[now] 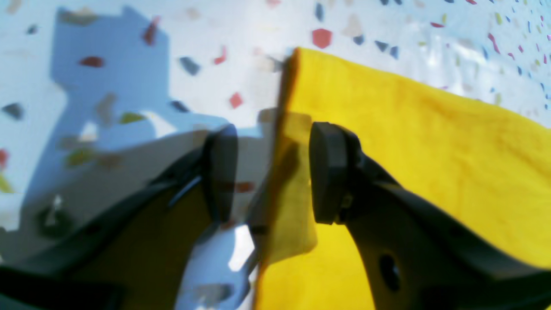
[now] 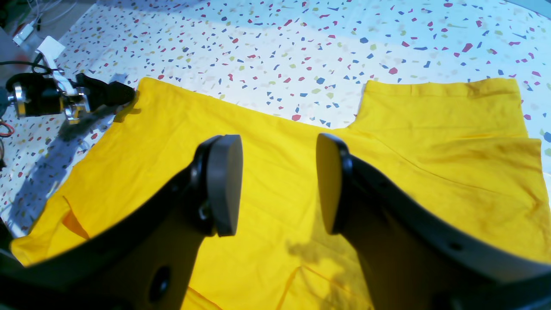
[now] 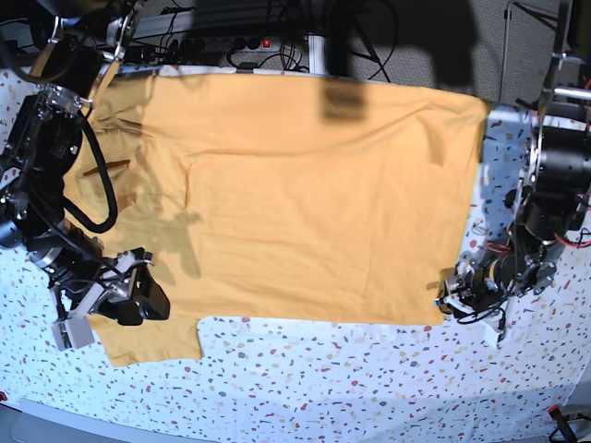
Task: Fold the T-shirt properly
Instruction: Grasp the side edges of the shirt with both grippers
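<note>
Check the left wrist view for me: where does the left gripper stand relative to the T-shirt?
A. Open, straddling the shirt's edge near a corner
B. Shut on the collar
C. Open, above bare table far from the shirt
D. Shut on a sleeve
A: the left gripper has its jaws apart, with the edge of the T-shirt running between them, near a corner.

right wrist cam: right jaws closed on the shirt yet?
No. The right gripper has its jaws standing apart above the T-shirt, with flat yellow cloth showing through the gap and nothing pinched.
</note>
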You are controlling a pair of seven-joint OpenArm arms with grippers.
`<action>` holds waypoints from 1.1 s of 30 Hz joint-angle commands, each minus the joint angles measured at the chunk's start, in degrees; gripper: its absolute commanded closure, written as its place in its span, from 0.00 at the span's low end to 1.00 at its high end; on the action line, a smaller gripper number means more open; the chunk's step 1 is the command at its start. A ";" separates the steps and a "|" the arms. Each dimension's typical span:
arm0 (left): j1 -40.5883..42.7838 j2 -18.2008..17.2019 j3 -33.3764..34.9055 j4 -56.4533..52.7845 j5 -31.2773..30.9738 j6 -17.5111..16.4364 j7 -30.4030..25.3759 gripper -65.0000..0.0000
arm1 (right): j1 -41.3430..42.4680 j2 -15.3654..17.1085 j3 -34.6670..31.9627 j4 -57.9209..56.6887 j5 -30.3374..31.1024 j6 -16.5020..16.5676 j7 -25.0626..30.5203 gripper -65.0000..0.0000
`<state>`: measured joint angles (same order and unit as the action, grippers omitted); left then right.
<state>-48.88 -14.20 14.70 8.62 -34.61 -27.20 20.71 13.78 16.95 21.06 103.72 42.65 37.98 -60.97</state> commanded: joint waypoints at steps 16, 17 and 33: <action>-1.77 2.86 -0.11 0.74 3.69 -0.48 -4.63 0.68 | 1.27 0.66 0.20 0.90 1.31 0.85 1.31 0.57; -1.77 2.89 -0.11 0.74 3.67 -0.46 -5.22 0.75 | 1.27 0.66 0.20 0.90 1.31 0.85 1.31 0.57; -1.77 2.89 -0.11 0.74 3.69 -0.46 -10.05 1.00 | 1.81 0.74 0.20 -1.38 -14.58 0.87 8.46 0.57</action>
<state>-48.27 -10.94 14.68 8.62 -30.26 -27.20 12.01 14.20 16.97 21.02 101.62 26.87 38.00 -53.47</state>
